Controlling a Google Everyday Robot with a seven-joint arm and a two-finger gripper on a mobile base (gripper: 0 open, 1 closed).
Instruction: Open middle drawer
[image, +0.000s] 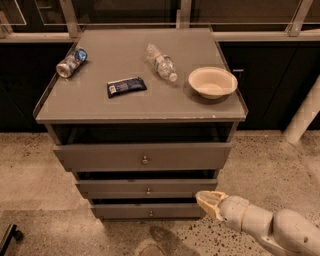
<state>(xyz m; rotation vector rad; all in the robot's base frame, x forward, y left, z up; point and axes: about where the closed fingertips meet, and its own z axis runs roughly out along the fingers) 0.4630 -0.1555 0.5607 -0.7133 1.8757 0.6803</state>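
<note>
The grey cabinet has three drawers. The middle drawer (120, 188) has a shallow flat front with a small round knob (148, 191) at its centre. It sits below the taller top drawer (100, 157) and above the bottom drawer (125, 211). My gripper (208, 201), tan-tipped on a white arm, reaches in from the lower right. It is level with the right end of the middle drawer's front, well to the right of the knob. It holds nothing that I can see.
The cabinet top (90, 105) carries a crushed can (71, 62), a dark snack bar (126, 86), a lying plastic bottle (161, 62) and a beige bowl (212, 82). A white post (304, 117) stands at the right. The floor is speckled.
</note>
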